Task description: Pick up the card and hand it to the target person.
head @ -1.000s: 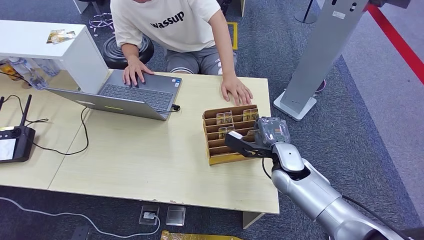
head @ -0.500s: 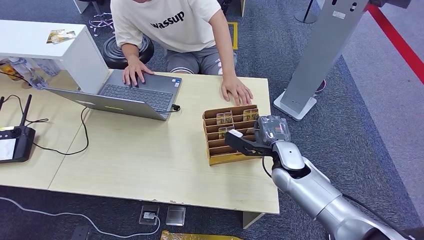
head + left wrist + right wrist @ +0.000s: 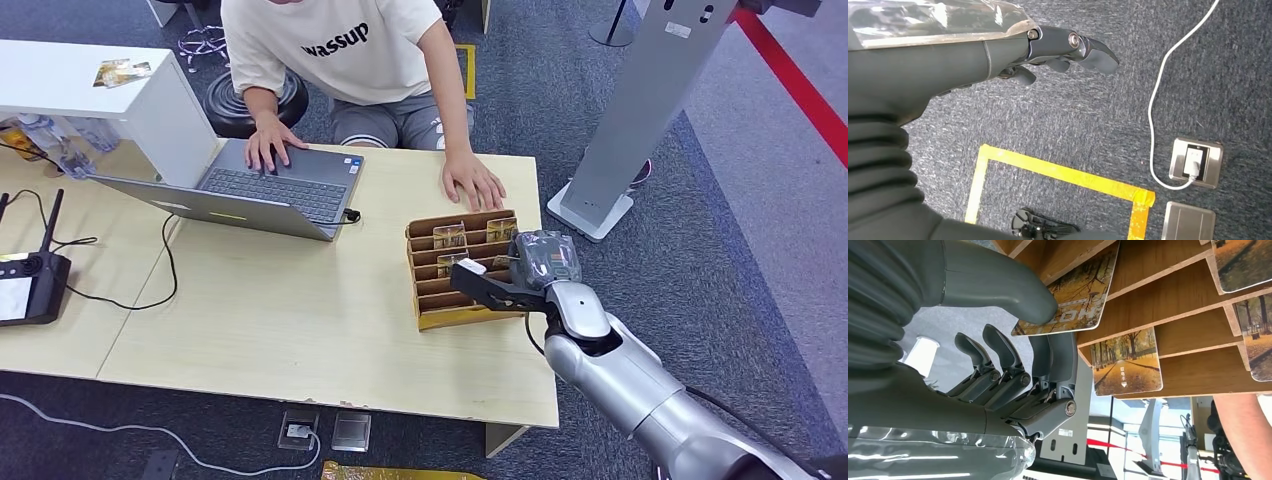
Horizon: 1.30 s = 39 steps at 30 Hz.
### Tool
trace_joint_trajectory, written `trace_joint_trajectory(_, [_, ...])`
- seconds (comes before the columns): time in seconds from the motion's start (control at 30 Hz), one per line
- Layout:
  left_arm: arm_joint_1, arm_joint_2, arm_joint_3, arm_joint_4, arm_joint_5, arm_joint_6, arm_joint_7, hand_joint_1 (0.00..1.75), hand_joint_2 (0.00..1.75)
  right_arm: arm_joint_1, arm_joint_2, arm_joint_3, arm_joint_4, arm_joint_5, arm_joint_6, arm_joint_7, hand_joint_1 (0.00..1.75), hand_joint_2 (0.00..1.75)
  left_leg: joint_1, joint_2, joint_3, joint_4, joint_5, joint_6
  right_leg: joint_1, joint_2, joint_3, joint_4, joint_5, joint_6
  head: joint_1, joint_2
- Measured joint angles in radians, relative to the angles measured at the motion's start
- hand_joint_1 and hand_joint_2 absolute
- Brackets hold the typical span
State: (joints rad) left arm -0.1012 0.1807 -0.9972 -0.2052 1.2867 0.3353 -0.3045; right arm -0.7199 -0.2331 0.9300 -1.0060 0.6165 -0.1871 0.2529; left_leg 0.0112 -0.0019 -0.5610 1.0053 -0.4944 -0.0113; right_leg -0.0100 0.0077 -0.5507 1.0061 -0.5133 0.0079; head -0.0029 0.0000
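Right wrist view gives you the clearest read: the right hand [image 3: 1013,360] has its thick thumb on the face of an autumn-print card [image 3: 1073,295] and darker fingers behind it, so the card looks pinched while it sits in a slot of the wooden card rack [image 3: 1168,315]. In the head view you find that hand [image 3: 505,285] at the near right part of the rack [image 3: 430,295], which stands on the counter [image 3: 300,320]. The person [image 3: 345,60] sits at the far side, one hand flat just beyond the rack. Your left hand [image 3: 1048,50] hangs over carpet, fingers extended, holding nothing. You seem to have the grasp; lifting the card out and passing it over remain.
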Motion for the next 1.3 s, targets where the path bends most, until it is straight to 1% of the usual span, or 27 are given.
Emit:
trace_joint_trajectory(0.2, [0.000, 0.002, 0.000, 0.000, 0.000, 0.009, 0.008, 0.00, 1.75, -0.017, 0.000, 0.000, -0.005, -0.016, 0.022, 0.005, 1.57, 1.75, 0.000, 0.000, 0.000, 0.000, 0.000, 0.000, 0.000, 0.000, 0.000, 0.000, 0.000, 0.000, 0.000, 0.000])
trace_joint_trajectory(0.4, [0.000, 0.002, 0.000, 0.000, 0.001, 0.014, 0.013, 0.00, 1.75, -0.045, -0.005, -0.002, -0.040, -0.104, 0.079, 0.015, 1.57, 1.75, 0.000, 0.000, 0.000, 0.000, 0.000, 0.000, 0.000, 0.000, 0.000, 0.000, 0.000, 0.000, 0.000, 0.000])
trace_joint_trajectory(0.6, [0.001, 0.005, 0.000, 0.000, 0.004, 0.017, 0.023, 0.00, 1.75, -0.105, -0.027, -0.003, -0.110, -0.218, 0.157, 0.054, 1.57, 1.75, 0.000, 0.000, 0.000, 0.000, 0.000, 0.000, 0.000, 0.000, 0.000, 0.000, 0.000, 0.000, 0.000, 0.000])
trace_joint_trajectory(0.73, [0.002, 0.007, 0.000, 0.000, 0.006, 0.017, 0.025, 0.00, 1.75, -0.141, -0.044, -0.004, -0.163, -0.258, 0.193, 0.077, 1.57, 1.75, 0.000, 0.000, 0.001, 0.000, 0.000, 0.000, 0.000, 0.000, 0.000, 0.000, 0.000, 0.000, 0.000, 0.000])
trace_joint_trajectory(0.87, [0.002, 0.007, 0.000, 0.000, 0.006, 0.016, 0.025, 0.00, 1.75, -0.149, -0.062, -0.005, -0.224, -0.288, 0.214, 0.087, 1.57, 1.75, 0.000, 0.000, 0.000, 0.000, 0.000, 0.000, 0.000, 0.000, 0.000, 0.000, 0.000, 0.000, 0.000, 0.000])
trace_joint_trajectory(1.0, [0.002, 0.007, 0.000, 0.000, 0.006, 0.015, 0.025, 0.00, 1.75, -0.154, -0.080, -0.008, -0.285, -0.283, 0.214, 0.097, 1.57, 1.75, 0.000, 0.000, 0.000, 0.000, 0.000, 0.000, 0.000, 0.000, 0.000, 0.000, 0.000, 0.000, 0.000, 0.000])
trace_joint_trajectory(1.1, [0.002, 0.007, 0.000, 0.000, 0.004, 0.014, 0.025, 0.00, 1.75, -0.152, -0.087, -0.008, -0.323, -0.250, 0.203, 0.097, 1.57, 1.75, 0.000, 0.000, 0.001, 0.000, 0.000, 0.000, 0.000, 0.000, 0.000, 0.000, 0.000, 0.000, 0.001, 0.000])
trace_joint_trajectory(1.2, [0.002, 0.007, 0.000, 0.000, 0.001, 0.011, 0.024, 0.00, 1.75, -0.146, -0.089, -0.008, -0.344, -0.200, 0.181, 0.077, 1.57, 1.75, 0.000, 0.000, 0.000, 0.000, 0.000, 0.000, 0.000, 0.000, 0.000, 0.000, 0.000, 0.000, -0.001, 0.000])
trace_joint_trajectory(1.3, [0.002, 0.007, 0.000, 0.000, -0.002, 0.007, 0.022, 0.00, 1.75, -0.130, -0.085, -0.008, -0.354, -0.139, 0.128, 0.037, 1.57, 1.75, 0.000, 0.000, 0.000, 0.000, 0.000, 0.000, 0.000, 0.000, 0.000, 0.000, 0.000, 0.000, 0.000, 0.000])
